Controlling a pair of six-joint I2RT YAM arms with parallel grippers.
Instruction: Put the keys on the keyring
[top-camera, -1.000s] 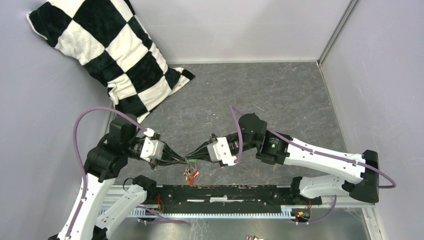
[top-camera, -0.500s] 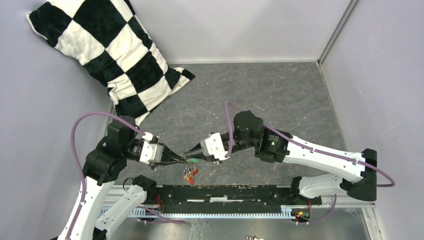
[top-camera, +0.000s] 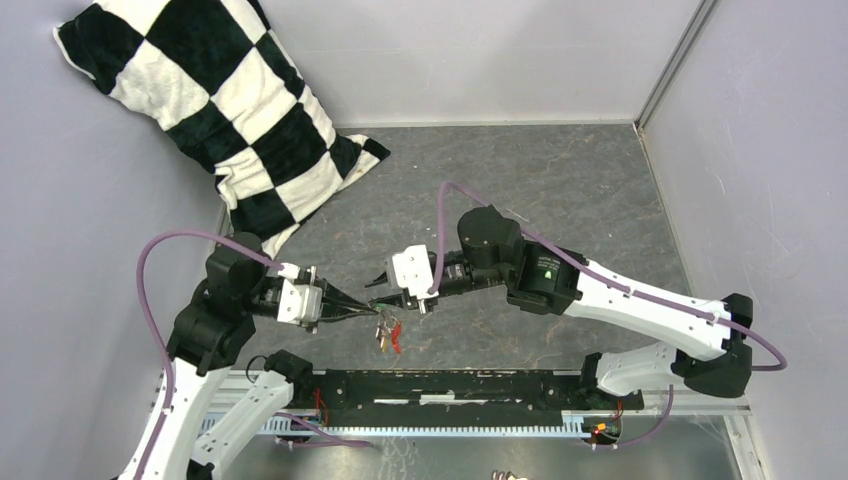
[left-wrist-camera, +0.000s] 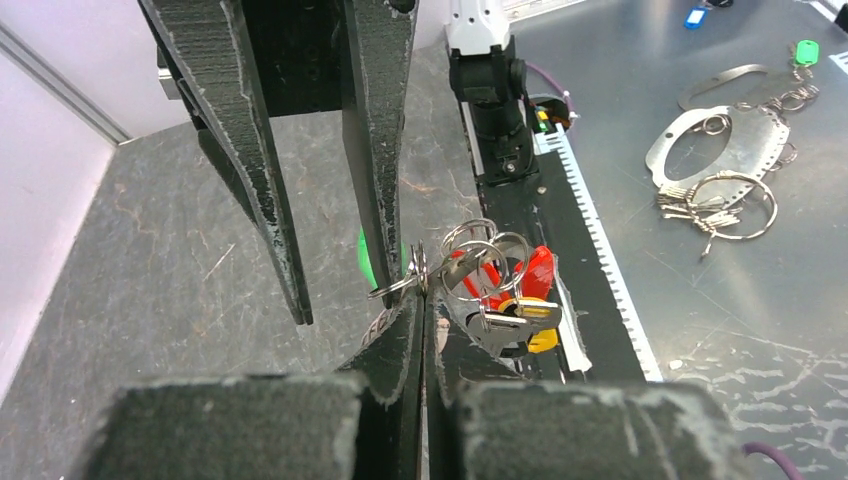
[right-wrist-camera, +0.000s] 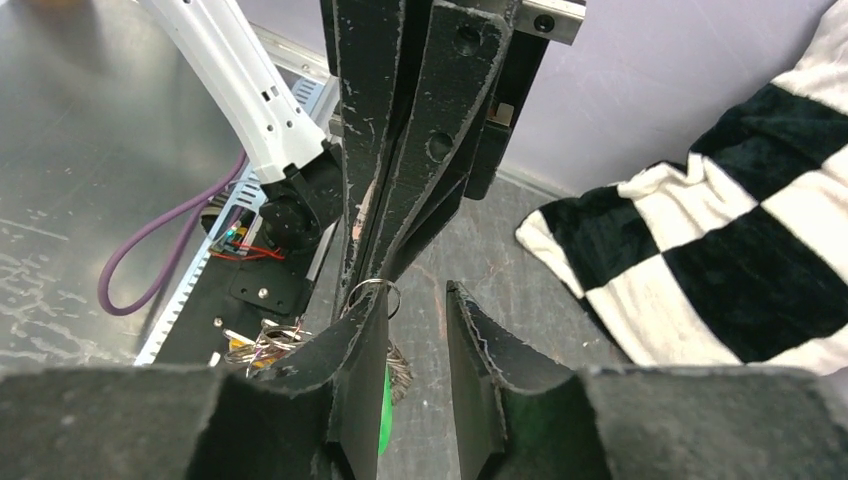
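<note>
Left fingers (left-wrist-camera: 395, 352) pinched tight, right fingers (right-wrist-camera: 352, 372) slightly apart, tips facing.

pillow (top-camera: 215, 110): black-and-white checkerboard, plush nap.
table (top-camera: 560, 190): dark grey, mottled with paler veins.
walls (top-camera: 480, 50): plain pale lavender-grey.
arms (top-camera: 660, 320): white shells, black joints. cables (top-camera: 180, 236) are purple. one small green light (top-camera: 547, 268) on the right arm.
left gripper (left-wrist-camera: 421, 300) and right gripper (right-wrist-camera: 417, 300): matte black fingers, edges scuffed pale grey.
keyring (left-wrist-camera: 478, 250): silver-grey wire coils.
green key (left-wrist-camera: 368, 262), red key (left-wrist-camera: 537, 272), yellow key (left-wrist-camera: 543, 340): bright plastic heads, bare metal blades.
rail (top-camera: 450, 385): black, with a white toothed strip along it.
bench (left-wrist-camera: 720, 300), left wrist view: dull steel grey with faint scratch marks.
</note>
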